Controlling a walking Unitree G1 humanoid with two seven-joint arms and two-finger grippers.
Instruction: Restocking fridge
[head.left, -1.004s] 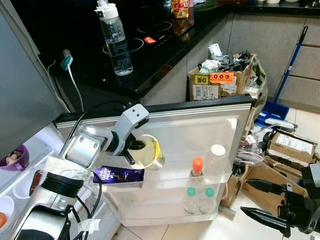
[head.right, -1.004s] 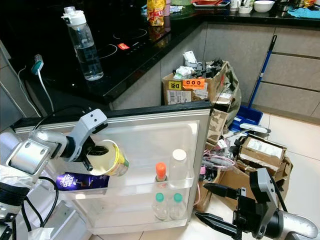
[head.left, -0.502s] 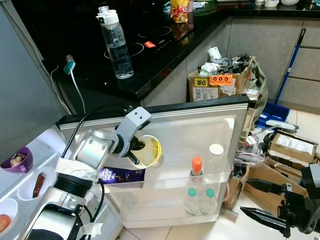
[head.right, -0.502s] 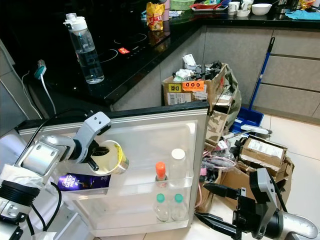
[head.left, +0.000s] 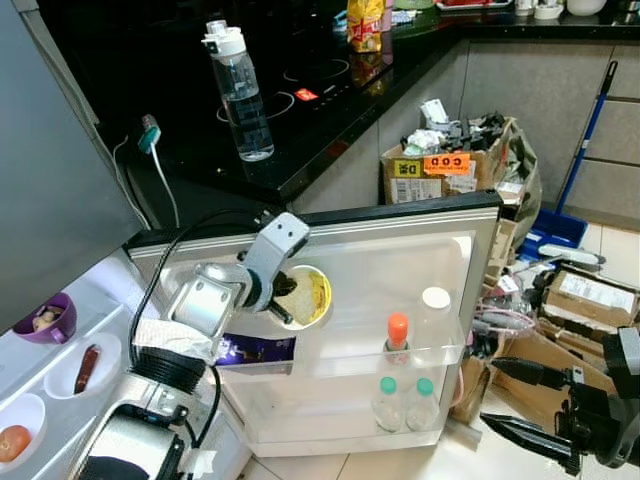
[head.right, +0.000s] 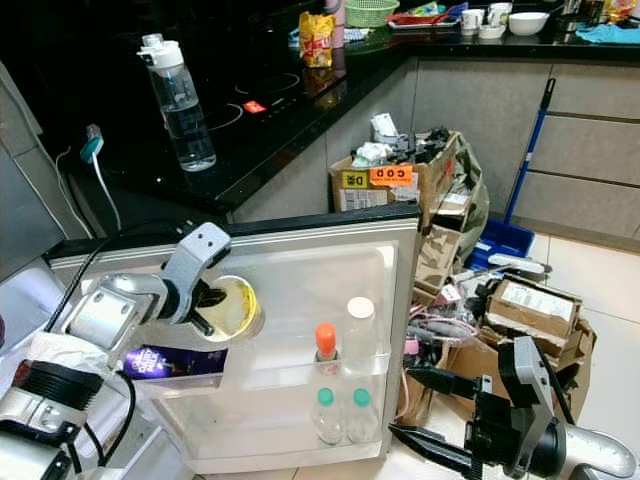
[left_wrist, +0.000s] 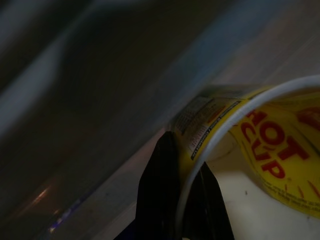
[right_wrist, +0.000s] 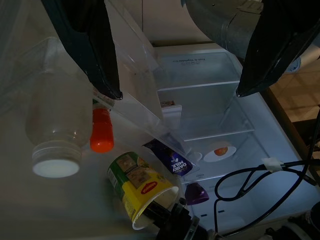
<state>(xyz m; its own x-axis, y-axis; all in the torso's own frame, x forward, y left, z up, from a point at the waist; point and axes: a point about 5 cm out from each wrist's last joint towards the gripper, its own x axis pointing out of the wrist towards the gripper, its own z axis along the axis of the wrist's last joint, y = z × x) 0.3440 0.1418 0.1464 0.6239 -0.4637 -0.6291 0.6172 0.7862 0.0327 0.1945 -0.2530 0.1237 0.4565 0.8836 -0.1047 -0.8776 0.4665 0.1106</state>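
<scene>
Left eye view: the noodle cup (head.left: 306, 296) was gripped at its rim by the left gripper (head.left: 280, 298), against the open fridge door (head.left: 440, 262), above the door shelf (head.left: 370, 360).
Left wrist view: one finger (left_wrist: 159, 190) was seen outside the rim.
Right wrist view: the right gripper (right_wrist: 175, 90) was spread wide, holding nothing.

Yellow-green noodle cup (right_wrist: 142, 192), purple chocolate bar (head.left: 255, 350).

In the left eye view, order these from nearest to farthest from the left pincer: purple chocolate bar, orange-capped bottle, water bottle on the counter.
1. purple chocolate bar, just below the left pincer, in the door shelf.
2. orange-capped bottle, same shelf, to the right.
3. water bottle, up on the black counter.
</scene>
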